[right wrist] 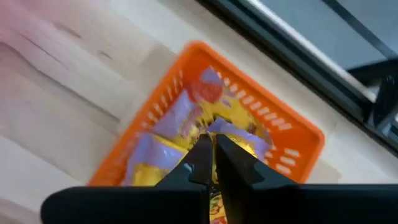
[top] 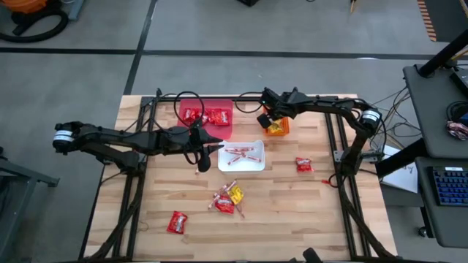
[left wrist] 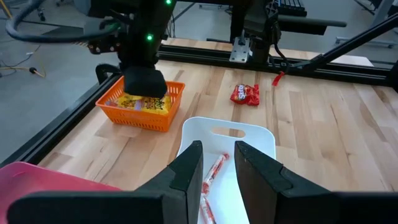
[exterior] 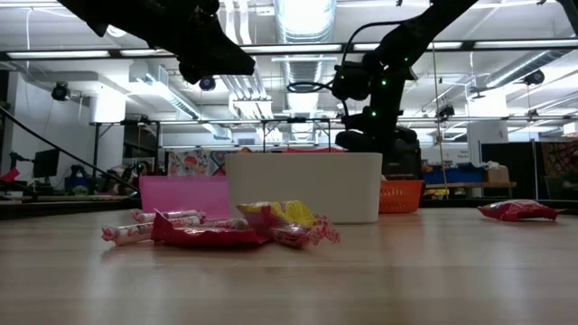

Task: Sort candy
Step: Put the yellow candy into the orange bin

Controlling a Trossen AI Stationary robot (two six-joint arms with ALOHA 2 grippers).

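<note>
right gripper (right wrist: 213, 146) down over the orange plastic mesh basket (right wrist: 298, 134) at the far side of the wooden slat table (top: 292, 212), jaws pressed together, tips just above or touching the yellow-orange and purple wrapped packets (right wrist: 163, 155) heaped inside; cannot tell whether anything is pinched between them. directly beneath and around the tips, more yellow-orange packets filling the basket floor.

left gripper (left wrist: 217, 163) hovering over the near rim of the white plastic rectangular tray (left wrist: 260, 138), jaws spread a little with a narrow gap, nothing seen between them. just ahead of the tips and below, thin red-and-white wrapped sticks (left wrist: 213, 173) lying inside the tray. beyond the tips, farther across the table, the orange basket with the right arm's gripper in it, and off to one side of that a single shiny red packet (left wrist: 245, 94) on bare wood.

behind the left jaws, a pink-red plastic bin (top: 219, 108) holding several shiny red packets (top: 207, 116). well short of both grippers, toward the near edge of the table, a small mixed pile of sweets (top: 227, 199), red packets, one yellow-orange packet and sticks together; a lone shiny red packet (top: 177, 222) near that edge.
</note>
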